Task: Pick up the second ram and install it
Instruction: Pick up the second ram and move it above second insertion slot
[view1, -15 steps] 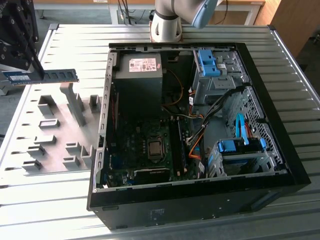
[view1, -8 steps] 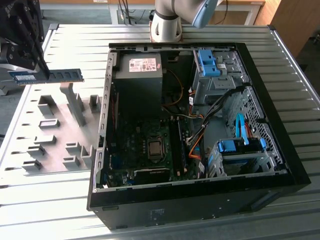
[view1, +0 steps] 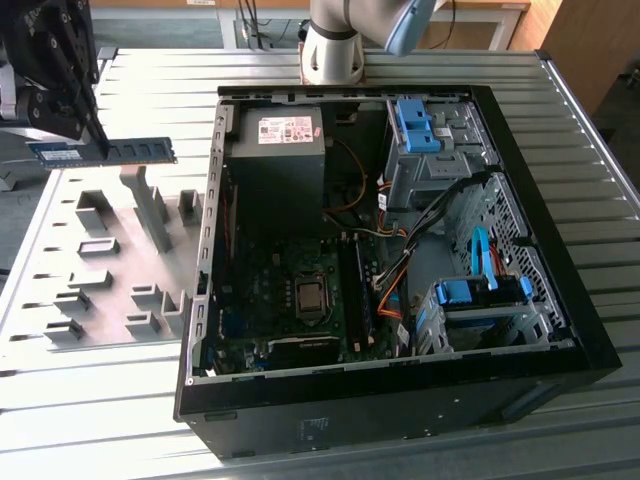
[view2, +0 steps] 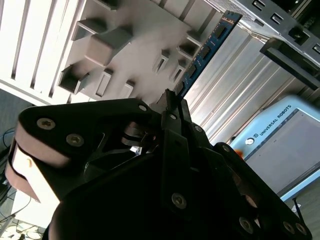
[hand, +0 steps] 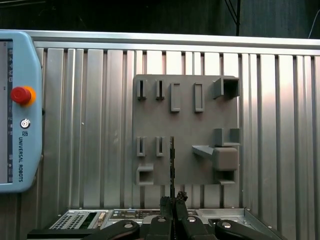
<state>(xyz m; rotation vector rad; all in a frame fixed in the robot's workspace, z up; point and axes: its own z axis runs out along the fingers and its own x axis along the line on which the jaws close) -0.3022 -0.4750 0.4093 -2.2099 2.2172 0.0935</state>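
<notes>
The gripper (view1: 100, 150) is hanging at the exterior view's far left, over the tabletop (view1: 160, 85) and outside the open computer case (view1: 400, 405). It is pinching the second ram (view1: 142, 151) between its closed fingers. The stick is sitting level in the air on its long edge, with both ends reaching out past the fingers. One end is pointing toward the case wall and is well short of it.

Below the stick, the grey holder plate (view1: 122, 262) is lying flat on the tabletop just left of the case, and the stick is not touching it. In the first wrist view the second ram (hand: 172, 160) is showing edge-on as a thin dark line running out from the gripper (hand: 173, 196) across the holder plate (hand: 185, 125). A teach pendant (hand: 17, 110) is resting on the slats off to one side.

In the second wrist view the gripper (view2: 172, 98) is clamping the middle portion of the second ram (view2: 210, 45), whose black chips are facing the camera.

Inside the case the motherboard (view1: 290, 300) is lying exposed. The long dark strips (view1: 352, 290) beside the processor socket are probably the memory slots, though whether any is filled is hard to tell.
</notes>
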